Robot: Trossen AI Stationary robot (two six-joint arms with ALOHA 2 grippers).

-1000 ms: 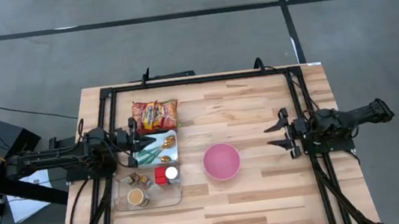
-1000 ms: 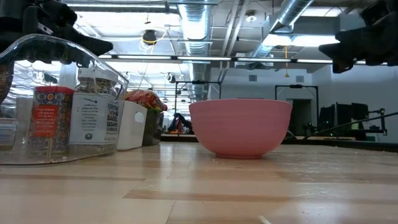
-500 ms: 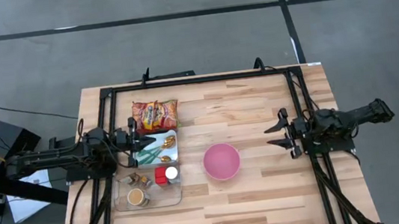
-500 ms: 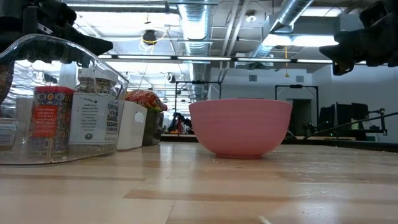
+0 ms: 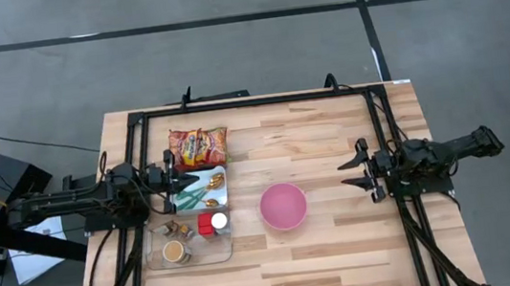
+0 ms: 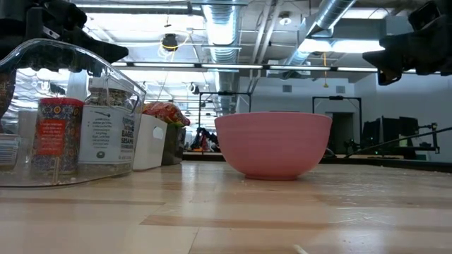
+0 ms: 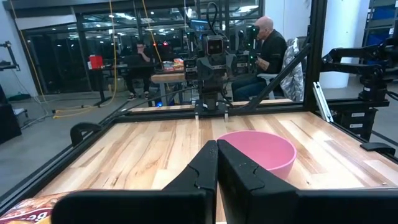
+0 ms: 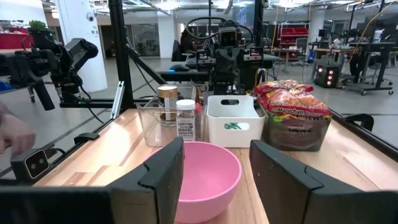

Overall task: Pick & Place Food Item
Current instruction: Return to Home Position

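A red and orange noodle packet (image 5: 199,146) stands at the far left of the table, in the top of a dark bin beside a white bin (image 5: 201,190). A pink bowl (image 5: 283,205) sits on the wood at mid-table. My left gripper (image 5: 190,181) hovers shut over the white bin, pointing level toward the bowl (image 7: 261,149). My right gripper (image 5: 347,175) hangs open at the right side, level, aimed at the bowl (image 8: 208,171) and the packet (image 8: 292,118) beyond it. Neither gripper holds anything.
A clear container (image 5: 189,240) with spice jars sits near the left front, beside the white bin. A black metal frame (image 5: 250,103) runs around the table's edges. Bare wood lies between the bowl and my right gripper. People sit beyond the table (image 7: 270,46).
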